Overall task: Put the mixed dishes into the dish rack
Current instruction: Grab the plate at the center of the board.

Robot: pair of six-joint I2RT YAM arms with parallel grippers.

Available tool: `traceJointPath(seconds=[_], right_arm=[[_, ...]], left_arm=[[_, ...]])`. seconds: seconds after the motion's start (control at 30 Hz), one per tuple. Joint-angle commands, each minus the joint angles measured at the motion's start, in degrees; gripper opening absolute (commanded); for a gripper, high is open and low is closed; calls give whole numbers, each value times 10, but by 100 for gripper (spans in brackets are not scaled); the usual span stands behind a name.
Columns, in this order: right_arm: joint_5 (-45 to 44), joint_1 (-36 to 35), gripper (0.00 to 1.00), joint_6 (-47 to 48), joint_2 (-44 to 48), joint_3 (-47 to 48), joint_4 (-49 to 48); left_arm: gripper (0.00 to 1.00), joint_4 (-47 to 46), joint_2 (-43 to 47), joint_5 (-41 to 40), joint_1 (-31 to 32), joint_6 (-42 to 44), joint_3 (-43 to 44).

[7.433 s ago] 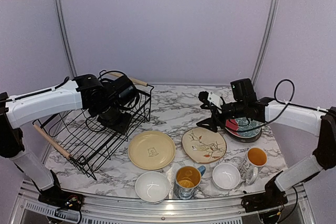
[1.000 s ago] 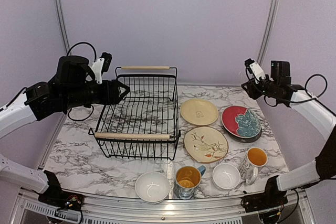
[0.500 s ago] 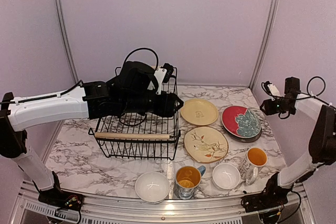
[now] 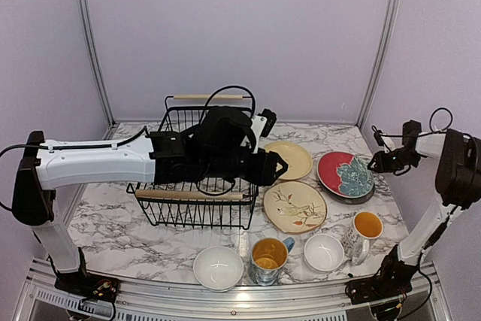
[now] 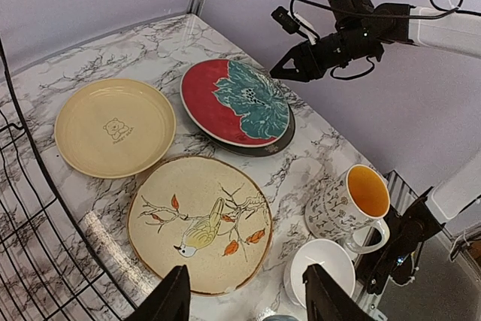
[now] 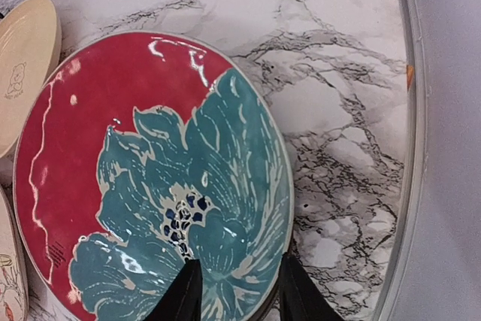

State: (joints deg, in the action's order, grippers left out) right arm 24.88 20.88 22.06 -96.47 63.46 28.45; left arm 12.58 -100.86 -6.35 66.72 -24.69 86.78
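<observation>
The dish rack stands left of centre, black wire with wooden handles. My left gripper hangs open near the bird plate, nothing between its fingers. Behind it lies the pale yellow plate. A red plate with a teal leaf pattern sits stacked on a grey plate. My right gripper hovers open above that stack's right rim.
Along the near edge stand a white bowl, a yellow-lined mug, a second white bowl and a patterned mug. The marble table's right edge lies close beside the plate stack.
My left arm has swung right, from over the rack to its right edge. My right gripper has come down and in toward the red plate stack. The pale yellow plate has moved back and right.
</observation>
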Motion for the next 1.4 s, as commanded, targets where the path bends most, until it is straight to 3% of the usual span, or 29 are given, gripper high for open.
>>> traceJointPath(seconds=[0.0,0.2,0.67,1.37], right_arm=[[16,11,33,-21,-27,30,14],[13,22,39,-30,-38,30,19],[24,36,36,-27,-65,28,46],[103,37,22,-30,-108,29,56]], left_arm=[[54,-23,-16,19,8,-3,24],[54,-14,-19,5,18,4,40],[54,-9,-14,1,21,10,45],[55,-8,-19,-3,22,8,41]])
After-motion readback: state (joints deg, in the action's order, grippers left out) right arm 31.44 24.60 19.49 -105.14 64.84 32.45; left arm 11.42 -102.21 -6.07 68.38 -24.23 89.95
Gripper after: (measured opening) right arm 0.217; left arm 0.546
